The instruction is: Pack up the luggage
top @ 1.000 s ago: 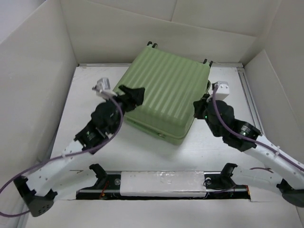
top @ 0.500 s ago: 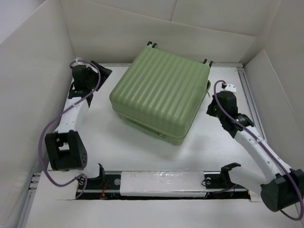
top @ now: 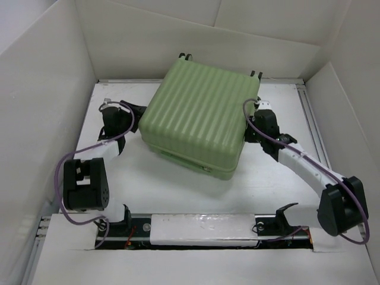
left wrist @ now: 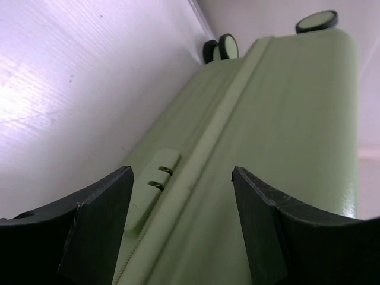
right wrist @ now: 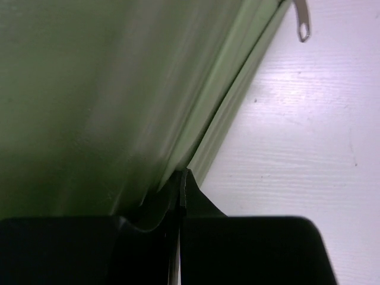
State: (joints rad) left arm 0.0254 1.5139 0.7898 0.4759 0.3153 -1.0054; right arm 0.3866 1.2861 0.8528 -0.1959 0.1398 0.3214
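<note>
The luggage (top: 199,116) is a pale green ribbed suitcase, lying closed and flat in the middle of the table, wheels (top: 187,56) at the far edge. My left gripper (top: 138,113) is open at its left side; in the left wrist view the side wall and seam (left wrist: 237,148) lie between the fingers (left wrist: 98,225), with small zipper pulls (left wrist: 159,178) and wheels (left wrist: 228,44) ahead. My right gripper (top: 249,132) is shut, its tips (right wrist: 183,181) pressed against the seam on the luggage's right side (right wrist: 107,89). Nothing shows between them.
White walls enclose the table on the left, back and right. A metal rail (top: 312,119) runs along the right edge. A metal zipper pull (right wrist: 303,24) hangs over the white table near the right gripper. The arms' mounting bar (top: 202,228) spans the near edge.
The left gripper has come from the back left corner to the luggage's left side. The right gripper has moved in against its right side. The luggage has turned slightly.
</note>
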